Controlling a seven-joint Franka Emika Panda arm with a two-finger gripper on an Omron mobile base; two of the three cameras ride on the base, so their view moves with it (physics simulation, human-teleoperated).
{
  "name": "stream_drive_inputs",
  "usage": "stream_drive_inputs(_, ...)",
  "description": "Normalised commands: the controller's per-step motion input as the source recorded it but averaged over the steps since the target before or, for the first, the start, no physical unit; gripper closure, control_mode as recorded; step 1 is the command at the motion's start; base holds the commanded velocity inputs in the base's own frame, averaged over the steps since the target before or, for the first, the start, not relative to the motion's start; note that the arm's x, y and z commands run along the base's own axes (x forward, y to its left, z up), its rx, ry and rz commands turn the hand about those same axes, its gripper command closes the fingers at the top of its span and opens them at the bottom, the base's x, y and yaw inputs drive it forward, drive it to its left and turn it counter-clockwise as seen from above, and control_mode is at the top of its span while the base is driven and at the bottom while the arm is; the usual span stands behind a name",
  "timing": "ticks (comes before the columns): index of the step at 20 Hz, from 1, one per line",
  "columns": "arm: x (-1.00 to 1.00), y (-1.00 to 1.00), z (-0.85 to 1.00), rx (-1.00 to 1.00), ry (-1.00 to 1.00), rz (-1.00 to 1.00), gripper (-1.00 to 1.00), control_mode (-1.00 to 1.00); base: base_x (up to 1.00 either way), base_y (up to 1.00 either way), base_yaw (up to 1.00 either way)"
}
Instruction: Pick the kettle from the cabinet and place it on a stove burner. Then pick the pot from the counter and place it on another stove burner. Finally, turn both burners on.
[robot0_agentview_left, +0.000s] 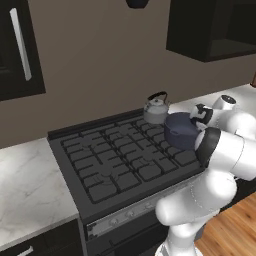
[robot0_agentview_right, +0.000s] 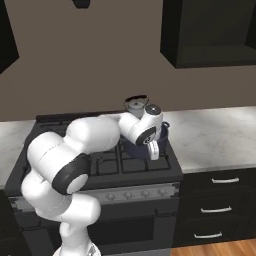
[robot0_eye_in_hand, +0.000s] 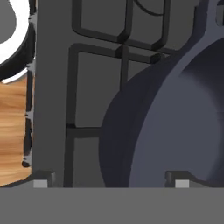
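The dark blue-grey pot (robot0_agentview_left: 180, 131) stands on the grate at the stove's (robot0_agentview_left: 115, 160) front right. The silver kettle (robot0_agentview_left: 156, 109) with its black arched handle sits just behind it on the back right burner. My gripper (robot0_eye_in_hand: 109, 183) hangs over the pot's near side with its two tips wide apart and open. The pot's wall (robot0_eye_in_hand: 131, 131) lies between the tips, and neither tip presses on it. In the right base view the hand (robot0_agentview_right: 150, 136) covers much of the pot (robot0_agentview_right: 131, 148). The black wall cabinet (robot0_agentview_right: 210, 35) hangs above to the right.
White marble counter (robot0_agentview_right: 215, 135) runs right of the stove above dark drawers (robot0_agentview_right: 215, 210), and more counter (robot0_agentview_left: 25, 185) lies to its left. Stove knobs (robot0_agentview_right: 135, 192) line the front panel. A black door with a long silver handle (robot0_agentview_left: 20, 45) hangs at the upper left.
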Motion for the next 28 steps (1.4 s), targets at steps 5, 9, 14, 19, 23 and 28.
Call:
stream_drive_inputs(5, -0.21, 0.0, 0.32, 0.0, -0.05, 0.0, -1.0, -1.0, 0.0, 0.0, 0.0)
stream_drive_inputs(9, -0.3, 0.0, 0.21, 0.0, -0.04, 0.0, -1.0, -1.0, 0.0, 0.0, 0.0)
stream_drive_inputs(14, -0.4, 0.0, 0.18, 0.0, -0.06, -0.03, -1.0, -1.0, 0.0, 0.0, 0.0)
stream_drive_inputs(19, -0.43, 0.0, 0.12, 0.0, -0.04, -0.05, -1.0, -1.0, 0.0, 0.0, 0.0)
stream_drive_inputs(23, -0.47, -0.02, 0.01, 0.0, 0.0, -0.05, -1.0, -1.0, 0.0, 0.0, 0.0)
stream_drive_inputs(28, -0.38, -0.01, 0.0, 0.04, 0.0, -0.02, -1.0, -1.0, 0.0, 0.0, 0.0)
